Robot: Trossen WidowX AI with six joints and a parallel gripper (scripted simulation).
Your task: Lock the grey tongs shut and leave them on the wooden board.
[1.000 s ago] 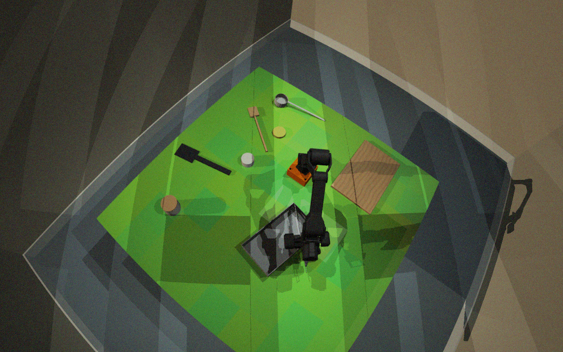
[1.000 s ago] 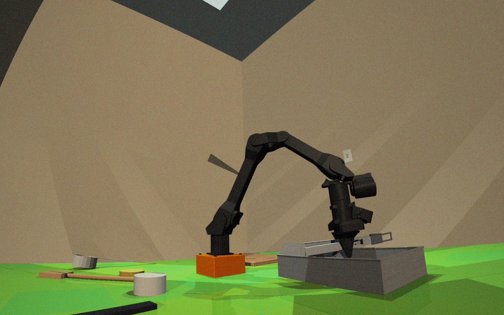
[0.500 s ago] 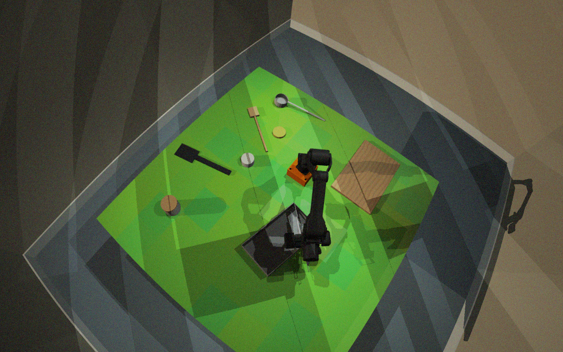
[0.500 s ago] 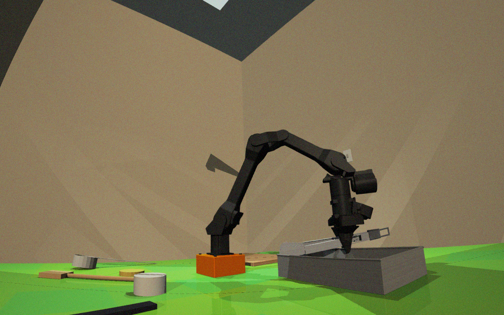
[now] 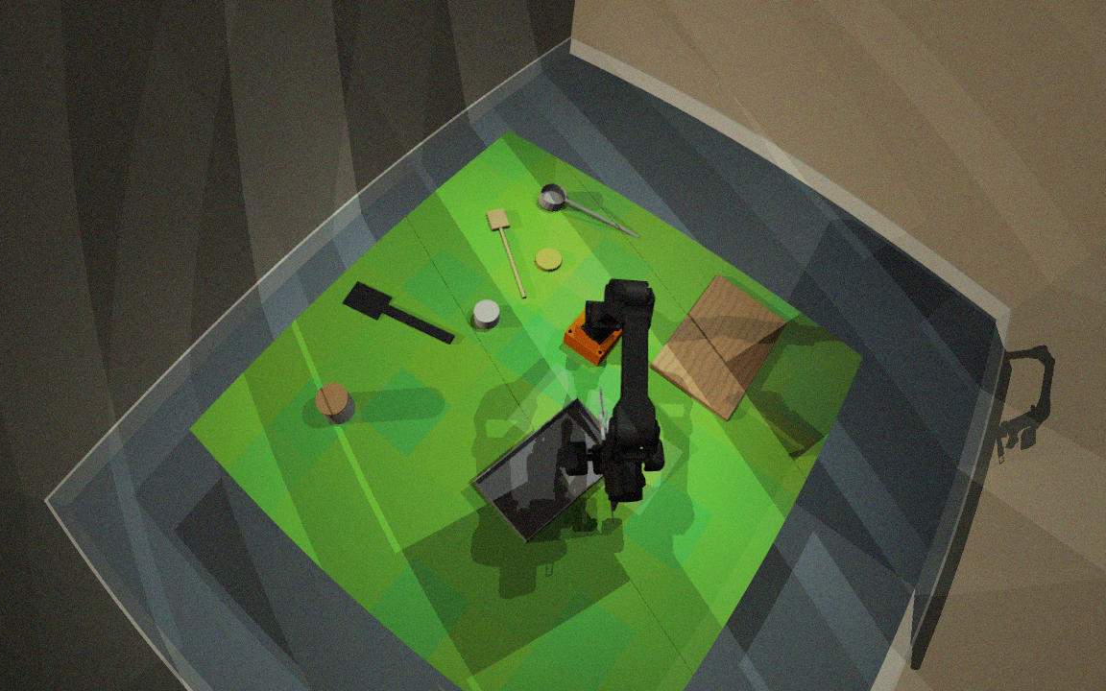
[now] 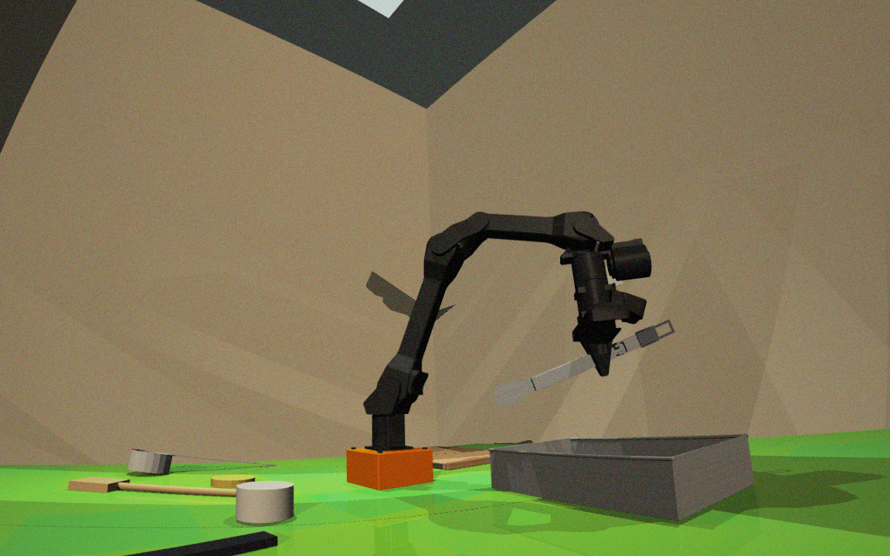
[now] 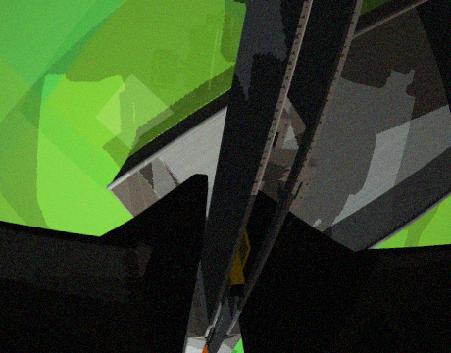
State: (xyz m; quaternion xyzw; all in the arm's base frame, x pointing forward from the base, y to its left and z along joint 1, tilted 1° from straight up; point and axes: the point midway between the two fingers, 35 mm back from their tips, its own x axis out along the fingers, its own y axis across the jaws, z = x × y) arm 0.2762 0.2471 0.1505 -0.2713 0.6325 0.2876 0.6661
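Observation:
The grey tongs [image 6: 552, 375] [image 7: 250, 132] [image 5: 602, 411] hang in the air above the roasting tin [image 6: 586, 476] [image 7: 407, 196]. In the exterior view they slope, with the broad tips lower and toward the robot base and the looped hinge end higher. My gripper [image 6: 602, 369] [image 7: 232, 196] points down and is shut on the tongs' arms, between tips and hinge. In the wrist view the two arms lie close together, with a small amber part between them. I cannot tell whether the lock has caught. The wooden board [image 5: 703, 330] [image 6: 465, 459] bears nothing.
The orange robot base [image 5: 591, 347] [image 6: 389, 469] stands between the board and a white cylinder [image 5: 486, 312] [image 6: 264, 503]. A black spatula [image 5: 420, 324], a wooden spatula [image 5: 512, 257], a yellow disc [image 5: 548, 259], a ladle [image 5: 552, 197] and a brown-topped cylinder [image 5: 331, 401] lie or stand farther off.

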